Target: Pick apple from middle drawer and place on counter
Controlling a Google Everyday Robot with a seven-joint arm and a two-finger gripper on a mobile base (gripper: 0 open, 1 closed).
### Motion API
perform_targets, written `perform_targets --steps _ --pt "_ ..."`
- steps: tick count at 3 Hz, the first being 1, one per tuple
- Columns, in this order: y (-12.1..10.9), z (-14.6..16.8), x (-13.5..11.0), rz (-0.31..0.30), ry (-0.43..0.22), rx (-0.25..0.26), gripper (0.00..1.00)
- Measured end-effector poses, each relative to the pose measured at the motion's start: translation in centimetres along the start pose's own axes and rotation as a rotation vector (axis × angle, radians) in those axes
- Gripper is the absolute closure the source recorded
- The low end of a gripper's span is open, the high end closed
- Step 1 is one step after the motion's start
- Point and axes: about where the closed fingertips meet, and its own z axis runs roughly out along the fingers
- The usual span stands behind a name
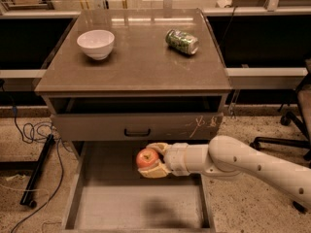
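The red-orange apple (pixel 146 158) is held in my gripper (pixel 151 160), whose pale fingers close on it above and below. The gripper holds it in the air over the back part of the open middle drawer (pixel 138 203), just below the drawer front with the dark handle (pixel 137 131). My white arm (pixel 248 165) reaches in from the right. The drawer floor is bare, with the apple's shadow near its front. The counter (pixel 141 62) is the grey-brown top above.
A white bowl (pixel 95 43) stands at the counter's left and a green drink can (pixel 182 41) lies on its side at the back right. Black cables (pixel 29 135) lie on the floor at left. An office chair base (pixel 291 130) stands at right.
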Motion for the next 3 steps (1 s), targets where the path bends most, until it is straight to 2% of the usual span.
perform_targets --steps 1,2,3 --pt "0.0 -2.9 -4.2 -0.069 0.019 0.03 1.0" --pt "0.0 -2.9 -4.2 -0.069 0.019 0.03 1.0" --pt "-0.6 -5.0 -7.5 -0.112 -0.008 0.059 1.0"
